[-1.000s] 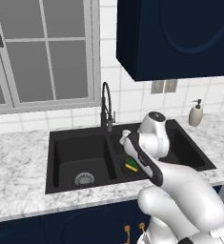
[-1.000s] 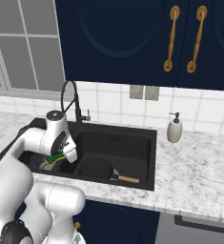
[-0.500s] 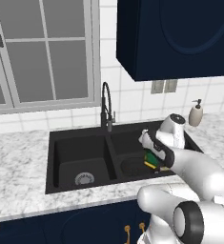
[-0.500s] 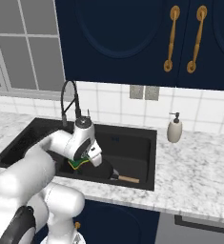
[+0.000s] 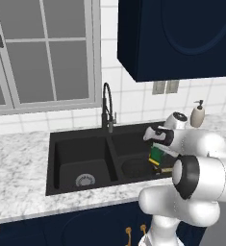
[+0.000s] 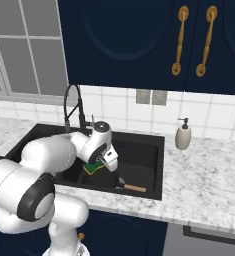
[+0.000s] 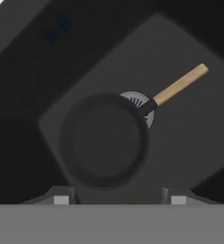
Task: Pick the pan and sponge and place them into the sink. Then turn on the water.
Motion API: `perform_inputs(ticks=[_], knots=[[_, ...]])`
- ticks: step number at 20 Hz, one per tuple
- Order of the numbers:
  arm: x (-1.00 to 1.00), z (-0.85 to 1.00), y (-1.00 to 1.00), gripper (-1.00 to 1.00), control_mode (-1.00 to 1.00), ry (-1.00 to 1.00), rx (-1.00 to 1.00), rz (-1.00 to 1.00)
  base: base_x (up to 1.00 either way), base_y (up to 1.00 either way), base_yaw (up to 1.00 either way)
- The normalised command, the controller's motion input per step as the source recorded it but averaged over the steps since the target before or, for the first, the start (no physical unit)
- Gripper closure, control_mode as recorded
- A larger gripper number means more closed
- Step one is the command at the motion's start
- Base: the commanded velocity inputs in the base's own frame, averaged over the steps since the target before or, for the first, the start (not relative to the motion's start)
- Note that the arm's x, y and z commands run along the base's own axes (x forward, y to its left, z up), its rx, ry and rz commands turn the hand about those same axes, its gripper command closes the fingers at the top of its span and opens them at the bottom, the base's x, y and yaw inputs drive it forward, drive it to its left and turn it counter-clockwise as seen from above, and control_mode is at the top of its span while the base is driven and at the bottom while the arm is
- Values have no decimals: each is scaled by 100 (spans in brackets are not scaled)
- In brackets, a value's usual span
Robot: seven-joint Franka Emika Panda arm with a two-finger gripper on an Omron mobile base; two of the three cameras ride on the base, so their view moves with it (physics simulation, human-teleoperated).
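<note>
From the left base camera, the gripper (image 5: 156, 154) hangs over the right basin of the black sink (image 5: 66, 139), its fingers clamped on the green-and-yellow sponge (image 5: 157, 155) — the faucet (image 5: 106, 106) stands at about ten o'clock from it.

From the right base camera, the sponge (image 6: 94, 166) sits in the gripper (image 6: 95, 166) just above the pan (image 6: 101, 179), whose tan handle points toward four o'clock; a soap dispenser (image 6: 182, 134) stands on the counter (image 6: 209, 165).

The hand camera looks down on the pan (image 7: 103, 140) on the basin floor, part-covering the drain (image 7: 141, 104) — handle at two o'clock.
</note>
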Motion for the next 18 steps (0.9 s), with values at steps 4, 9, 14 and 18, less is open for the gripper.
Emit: perform_inputs(ticks=[4,9,14,18], knots=[[42,-26,0,100,-100,3,0,0,0,0,0],[34,-41,0,100,-100,3,0,0,0,0,0],[20,-49,0,100,-100,0,0,1,0,0,0],[20,-49,0,100,-100,0,0,2,0,0,0]])
